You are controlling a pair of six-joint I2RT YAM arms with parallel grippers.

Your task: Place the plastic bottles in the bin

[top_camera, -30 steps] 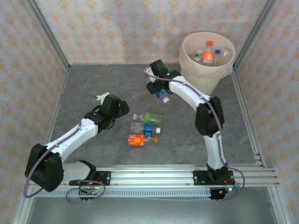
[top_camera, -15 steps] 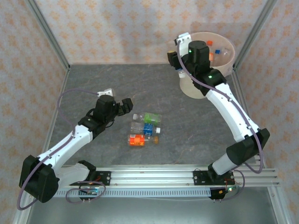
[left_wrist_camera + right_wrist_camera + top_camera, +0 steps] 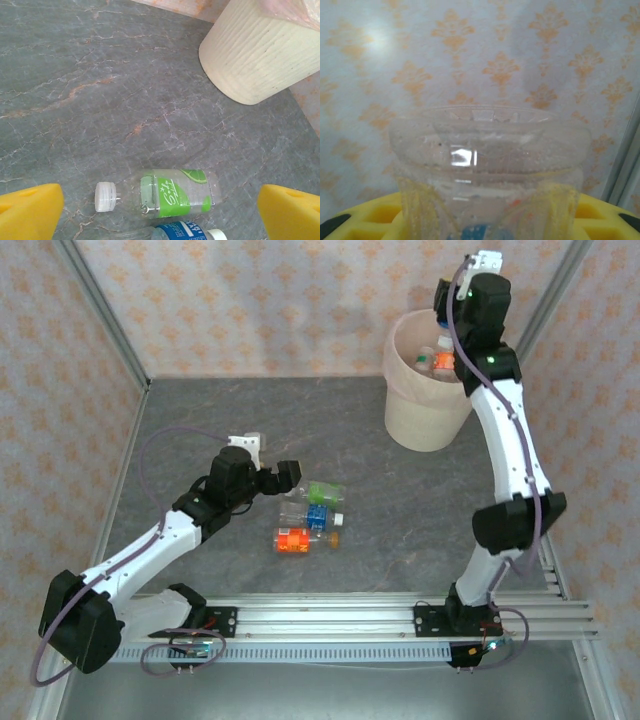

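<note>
Clear bottle (image 3: pixel 490 150) sits clamped in right jaws above bin (image 3: pixel 425 420); left jaws gape near green-labelled bottle (image 3: pixel 175 192).

Probably a robotics lab cell: aluminium posts (image 3: pixel 103 318) are framing patterned panels (image 3: pixel 250 300), and a slotted rail (image 3: pixel 330 618) is edging the marbled tabletop (image 3: pixel 200 410).

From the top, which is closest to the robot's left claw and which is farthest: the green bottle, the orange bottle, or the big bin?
From the left gripper:
1. Green bottle, just to its right.
2. Orange bottle, nearer the arm bases.
3. Bin, far off at the back right.
</note>
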